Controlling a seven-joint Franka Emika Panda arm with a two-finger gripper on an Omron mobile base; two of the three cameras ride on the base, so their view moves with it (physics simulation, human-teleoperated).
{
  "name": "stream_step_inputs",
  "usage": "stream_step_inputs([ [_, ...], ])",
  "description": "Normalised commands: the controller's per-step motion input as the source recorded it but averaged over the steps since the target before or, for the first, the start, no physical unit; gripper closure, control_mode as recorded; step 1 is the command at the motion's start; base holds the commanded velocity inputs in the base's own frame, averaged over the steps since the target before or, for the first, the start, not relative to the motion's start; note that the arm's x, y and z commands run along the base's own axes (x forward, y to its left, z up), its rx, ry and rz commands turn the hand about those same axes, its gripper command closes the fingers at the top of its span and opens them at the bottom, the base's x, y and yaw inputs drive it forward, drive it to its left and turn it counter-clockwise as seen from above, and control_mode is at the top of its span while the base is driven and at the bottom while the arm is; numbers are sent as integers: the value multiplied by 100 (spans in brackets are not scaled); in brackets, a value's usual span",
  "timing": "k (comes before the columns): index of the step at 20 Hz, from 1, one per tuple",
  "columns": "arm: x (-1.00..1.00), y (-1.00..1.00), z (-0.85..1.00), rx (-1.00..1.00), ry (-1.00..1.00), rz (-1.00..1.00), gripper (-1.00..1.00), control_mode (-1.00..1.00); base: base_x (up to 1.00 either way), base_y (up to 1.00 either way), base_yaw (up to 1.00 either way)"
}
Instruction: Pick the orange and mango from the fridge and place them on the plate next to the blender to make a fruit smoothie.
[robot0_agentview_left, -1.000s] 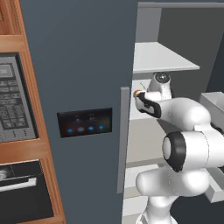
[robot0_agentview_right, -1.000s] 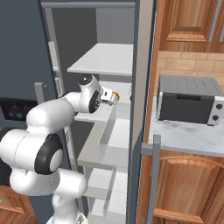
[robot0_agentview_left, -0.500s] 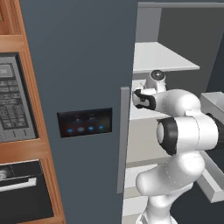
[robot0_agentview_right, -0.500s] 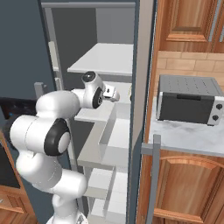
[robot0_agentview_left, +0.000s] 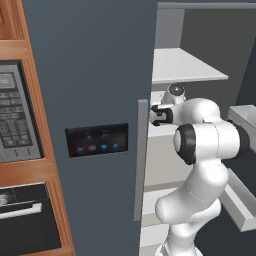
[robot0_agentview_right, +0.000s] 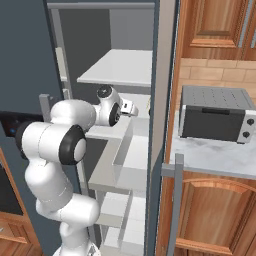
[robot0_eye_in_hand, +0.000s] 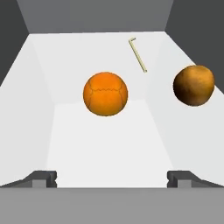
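The fridge (robot0_agentview_left: 100, 75) stands with one door open, its white shelf (robot0_eye_in_hand: 105, 144) carrying both fruits. The claw (robot0_eye_in_hand: 111, 178) reaches in, spread wide and empty, lined up with the orange (robot0_eye_in_hand: 105, 94); the mango (robot0_eye_in_hand: 193, 85) lies well apart toward the side wall. A round orange may roll away if one fingertip (robot0_eye_in_hand: 43, 178) nudges it before the claw closes.
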Motion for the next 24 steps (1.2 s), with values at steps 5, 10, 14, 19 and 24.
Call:
stream_step_inputs([
  [5,36,0,-1,0,0,0,-100,-100,0,0,0],
  [10,35,0,-2,0,0,0,-100,-100,0,0,0],
  [14,30,0,-12,0,0,0,-100,-100,0,0,0],
  [19,34,0,-25,0,1,0,-100,-100,0,0,0],
  [24,38,-1,-21,0,1,0,-100,-100,0,0,0],
])
